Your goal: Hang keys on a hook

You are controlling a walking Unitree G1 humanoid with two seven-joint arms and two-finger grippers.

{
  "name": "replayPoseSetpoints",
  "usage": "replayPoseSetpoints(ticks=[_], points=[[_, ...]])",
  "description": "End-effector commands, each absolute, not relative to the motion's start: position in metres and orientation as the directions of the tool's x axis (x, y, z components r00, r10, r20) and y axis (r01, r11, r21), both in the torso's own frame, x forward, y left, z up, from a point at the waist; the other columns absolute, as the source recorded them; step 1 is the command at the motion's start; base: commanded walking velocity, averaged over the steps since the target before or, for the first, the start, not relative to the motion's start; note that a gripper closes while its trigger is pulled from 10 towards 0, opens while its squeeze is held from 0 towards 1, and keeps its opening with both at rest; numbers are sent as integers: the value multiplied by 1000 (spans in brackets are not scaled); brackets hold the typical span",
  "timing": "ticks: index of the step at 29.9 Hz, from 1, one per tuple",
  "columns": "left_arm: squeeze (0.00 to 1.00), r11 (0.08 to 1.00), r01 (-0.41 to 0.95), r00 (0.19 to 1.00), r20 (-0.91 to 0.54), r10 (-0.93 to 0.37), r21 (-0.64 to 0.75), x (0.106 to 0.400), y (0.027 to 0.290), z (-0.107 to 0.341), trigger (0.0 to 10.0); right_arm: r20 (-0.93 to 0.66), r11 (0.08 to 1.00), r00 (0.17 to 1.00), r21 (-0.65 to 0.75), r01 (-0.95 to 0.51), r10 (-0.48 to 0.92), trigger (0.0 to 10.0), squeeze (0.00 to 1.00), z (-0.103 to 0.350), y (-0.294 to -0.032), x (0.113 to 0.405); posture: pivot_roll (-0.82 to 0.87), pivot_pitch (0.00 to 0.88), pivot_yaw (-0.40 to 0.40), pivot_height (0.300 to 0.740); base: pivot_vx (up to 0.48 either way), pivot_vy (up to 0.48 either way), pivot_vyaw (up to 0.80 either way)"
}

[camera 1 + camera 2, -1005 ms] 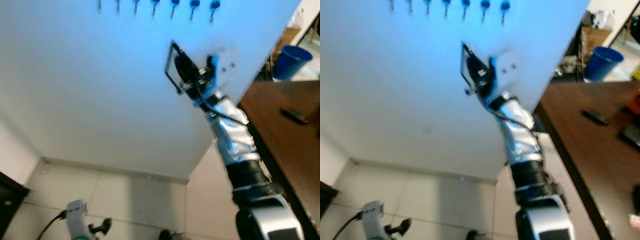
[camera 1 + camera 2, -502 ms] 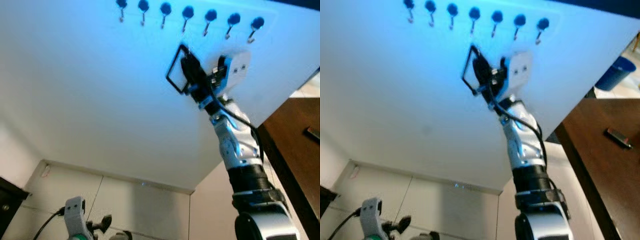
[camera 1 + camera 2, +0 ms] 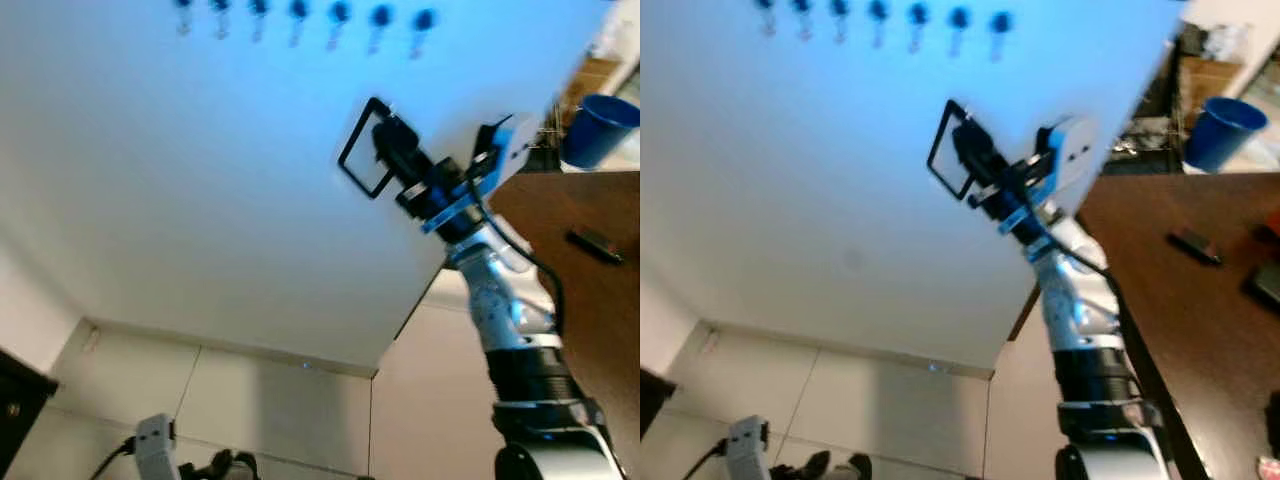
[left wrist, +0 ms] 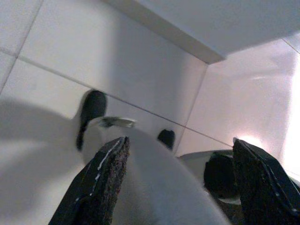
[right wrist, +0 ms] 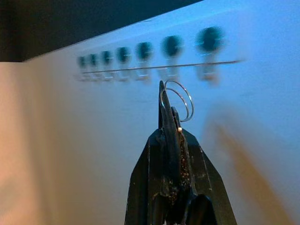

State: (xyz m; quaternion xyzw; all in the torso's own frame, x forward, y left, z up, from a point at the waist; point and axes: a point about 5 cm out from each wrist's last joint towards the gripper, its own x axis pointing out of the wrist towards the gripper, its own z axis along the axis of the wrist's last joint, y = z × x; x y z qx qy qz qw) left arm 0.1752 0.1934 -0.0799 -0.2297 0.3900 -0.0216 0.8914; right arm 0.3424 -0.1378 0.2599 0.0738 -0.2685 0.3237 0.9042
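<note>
The row of hooks (image 3: 300,14) sits high on the wall (image 3: 180,180). Below the hooks, the right gripper (image 3: 385,140) holds the key ring (image 5: 177,99) near the wall. Right of the wall stands a table (image 3: 600,290), with a bucket (image 3: 595,128) behind it.

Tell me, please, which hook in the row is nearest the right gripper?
The second hook from the row's right end; the right gripper, holding the key ring, sits below it.
</note>
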Motion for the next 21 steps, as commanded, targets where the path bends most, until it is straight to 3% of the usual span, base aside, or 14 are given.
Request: replayPoseSetpoints(ticks=[1, 12, 21], points=[[0, 889, -151, 678, -700, -226, -433, 167, 193, -83, 10000, 556, 788, 642, -38, -615, 528, 10000, 0, 268, -139, 343, 63, 97, 10, 740, 0, 0, 0], [0, 886, -126, 679, -690, -251, -446, 167, 192, -83, 10000, 573, 751, 588, -75, -655, 571, 10000, 0, 282, -132, 339, 63, 106, 19, 740, 0, 0, 0], [0, 887, -125, 674, -694, -252, -444, 162, 194, -85, 10000, 577, 675, 497, -133, -726, 648, 10000, 0, 294, -124, 336, 75, 117, 17, 740, 0, 0, 0]])
